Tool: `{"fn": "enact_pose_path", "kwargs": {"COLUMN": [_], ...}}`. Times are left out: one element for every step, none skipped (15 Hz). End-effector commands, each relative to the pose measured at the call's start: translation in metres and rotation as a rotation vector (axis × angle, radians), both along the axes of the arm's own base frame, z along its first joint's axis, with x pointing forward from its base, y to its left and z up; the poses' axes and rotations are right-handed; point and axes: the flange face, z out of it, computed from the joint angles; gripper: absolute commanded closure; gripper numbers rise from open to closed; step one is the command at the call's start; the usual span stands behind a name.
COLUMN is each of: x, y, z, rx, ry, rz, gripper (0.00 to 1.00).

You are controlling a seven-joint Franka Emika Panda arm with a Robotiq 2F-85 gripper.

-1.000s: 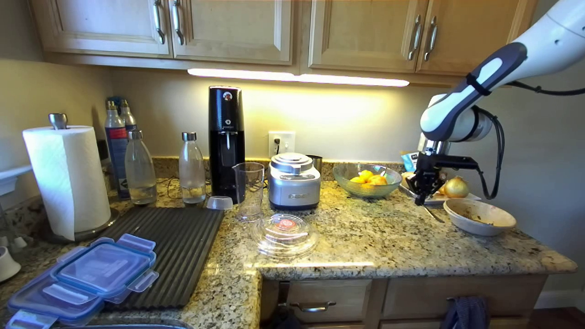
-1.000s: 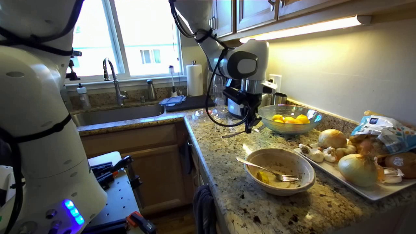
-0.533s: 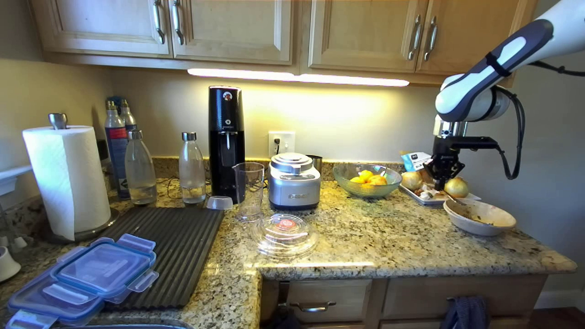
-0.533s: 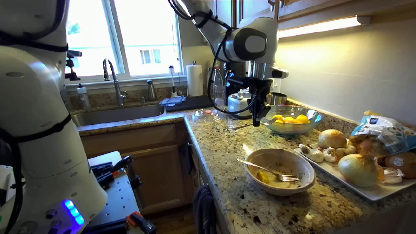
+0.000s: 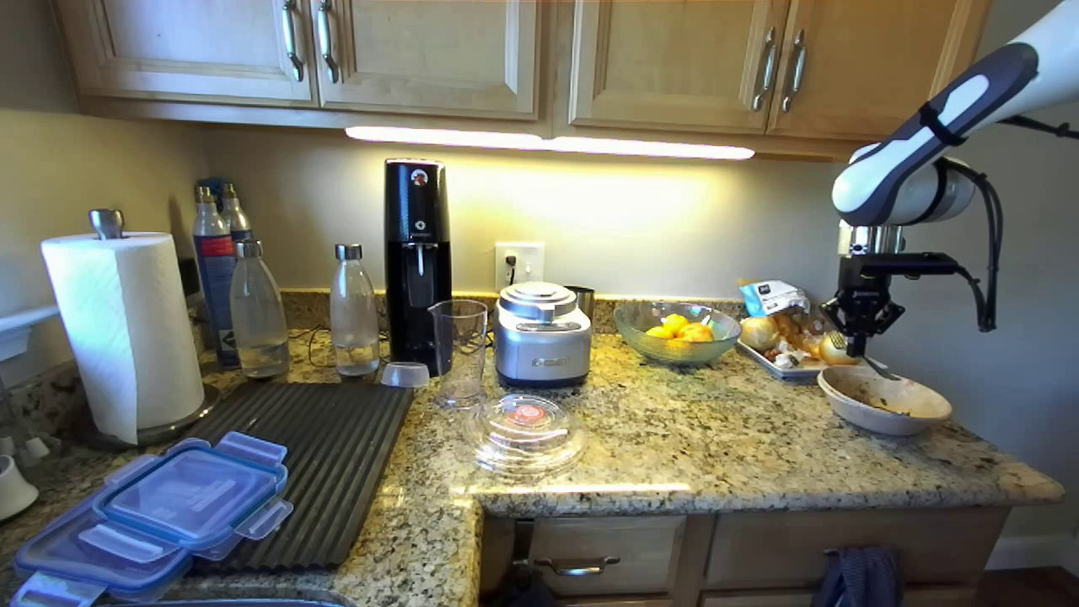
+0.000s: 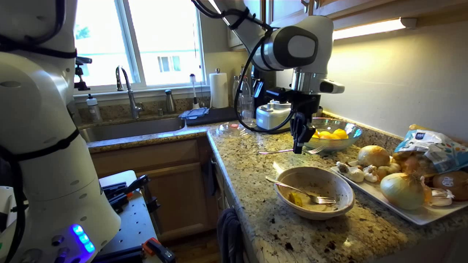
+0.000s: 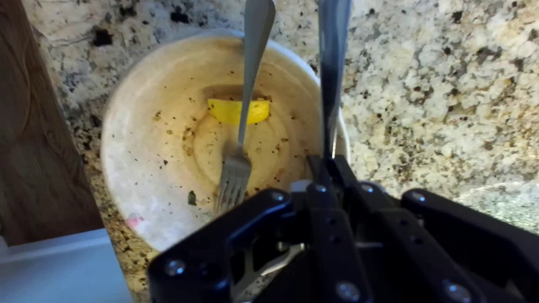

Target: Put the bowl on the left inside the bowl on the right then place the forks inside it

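A pale, food-stained bowl [image 5: 893,419] stands near the counter's end; its rim looks doubled in that exterior view, like two nested bowls. It also shows in an exterior view [image 6: 307,213] and the wrist view [image 7: 147,139]. A fork [image 6: 324,199] lies in it, handle over the rim, beside a yellow wedge [image 7: 221,110]. My gripper [image 7: 327,162] is shut on a second fork [image 7: 334,54], held roughly level. In both exterior views the gripper [image 5: 856,347] [image 6: 298,149] is above the counter, near and higher than the bowl. In the wrist view the held fork's tines are hidden.
A white plate [image 6: 380,197] of onions and garlic, with a blue-white bag [image 6: 431,149], stands beside the bowl. A glass bowl of yellow fruit [image 5: 679,346] and a food processor [image 5: 544,346] stand along the wall. A clear lid [image 5: 523,438] lies on the counter.
The gripper has lifted the held fork from near the counter and carried it toward the bowl, rightward in an exterior view. The bowl and the fork in it have not moved.
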Motion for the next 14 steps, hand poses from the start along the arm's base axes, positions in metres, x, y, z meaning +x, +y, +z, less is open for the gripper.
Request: {"fn": "enact_pose_path", "kwargs": {"x": [-0.019, -0.023, -0.025, -0.027, -0.028, -0.028, -0.028, -0.028, -0.028, -0.027, -0.027, -0.026, -0.025, -0.024], "y": [-0.023, -0.029, -0.034, -0.039, -0.044, -0.047, -0.050, -0.052, -0.053, -0.055, -0.056, -0.056, -0.056, -0.056], "z": [-0.005, -0.008, -0.011, -0.016, -0.021, -0.028, -0.034, -0.042, -0.049, -0.056, -0.062, -0.067, -0.072, -0.075], "rx": [0.001, -0.001, 0.001, 0.007, 0.014, 0.020, 0.033, 0.045, 0.057, 0.068, 0.077, 0.083, 0.086, 0.090], "ry": [0.041, 0.045, 0.051, 0.057, 0.065, 0.072, 0.080, 0.090, 0.099, 0.108, 0.116, 0.121, 0.126, 0.129], "rz": [-0.108, -0.132, -0.152, -0.165, -0.178, -0.189, -0.197, -0.205, -0.216, -0.225, -0.232, -0.238, -0.243, -0.243], "gripper": [0.93, 0.93, 0.93, 0.93, 0.93, 0.93, 0.93, 0.93, 0.93, 0.93, 0.93, 0.93, 0.93, 0.93]}}
